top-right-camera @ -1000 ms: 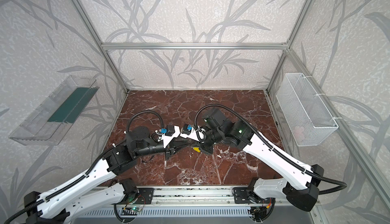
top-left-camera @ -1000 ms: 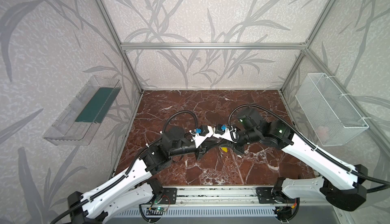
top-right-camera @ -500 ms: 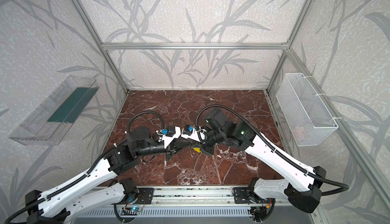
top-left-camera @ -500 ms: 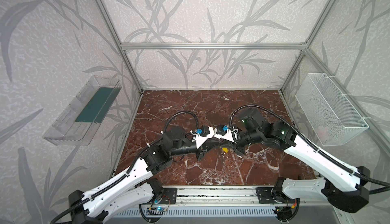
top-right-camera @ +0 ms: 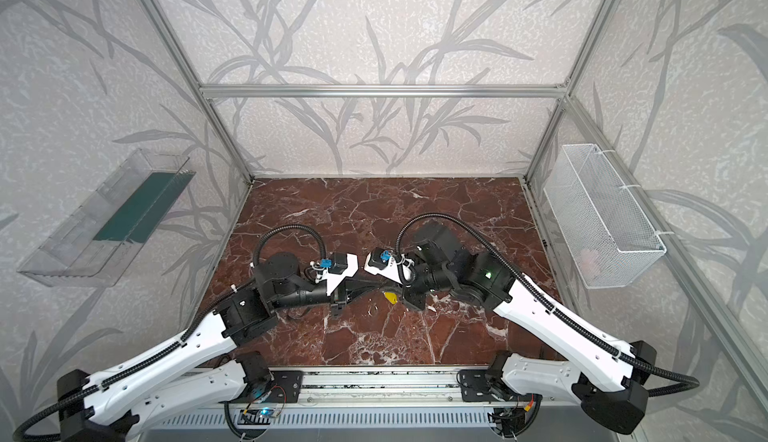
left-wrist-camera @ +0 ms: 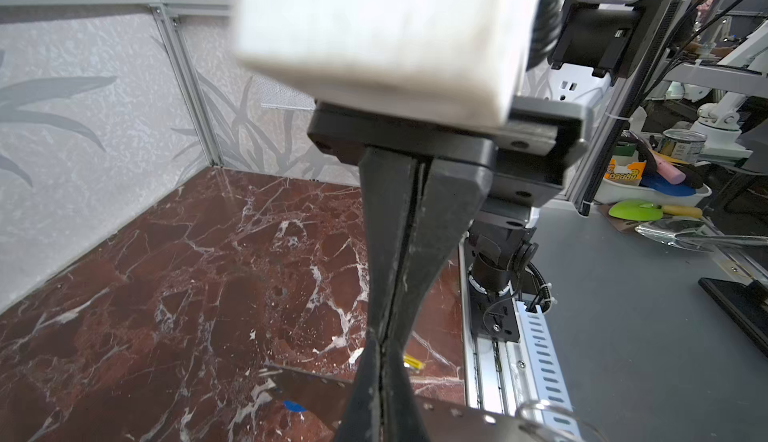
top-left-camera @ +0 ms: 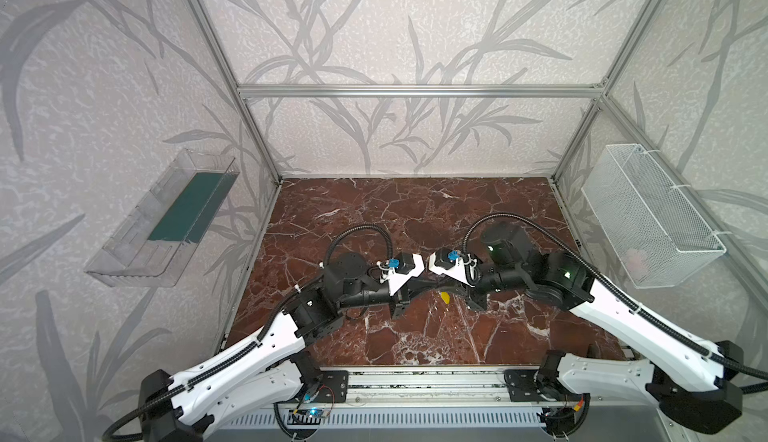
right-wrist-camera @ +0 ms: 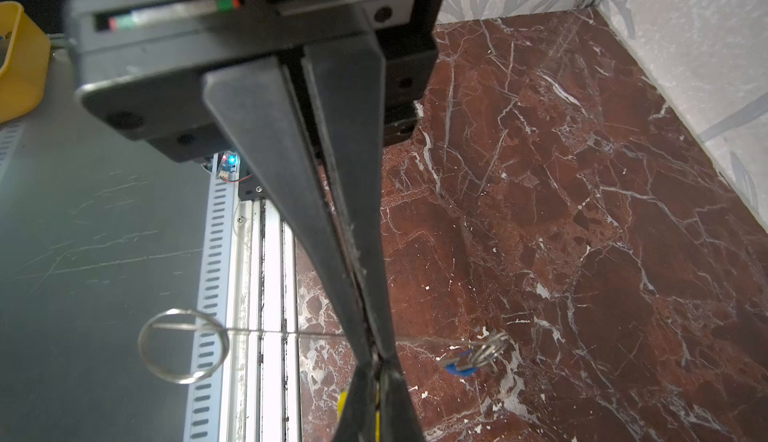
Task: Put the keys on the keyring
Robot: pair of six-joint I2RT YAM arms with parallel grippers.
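Both grippers meet tip to tip above the middle of the marble floor (top-left-camera: 415, 219). My left gripper (left-wrist-camera: 380, 346) is shut on the keyring (left-wrist-camera: 457, 415), a flat grey strip with a row of small holes. In the right wrist view the keyring (right-wrist-camera: 291, 333) shows edge-on as a thin line, with a wire ring (right-wrist-camera: 183, 346) at one end. The blue key (right-wrist-camera: 459, 367) hangs by small rings at the other end. My right gripper (right-wrist-camera: 376, 363) is shut on the yellow key (right-wrist-camera: 343, 402), which also shows in both top views (top-left-camera: 444, 297) (top-right-camera: 390, 297).
A white wire basket (top-left-camera: 648, 215) hangs on the right wall. A clear plastic tray (top-left-camera: 166, 219) with a green bottom is on the left wall. The metal rail (top-left-camera: 415, 381) with both arm bases runs along the front edge.
My left gripper's jaws have closed. Both arms stay almost where they were, tips together at the centre.
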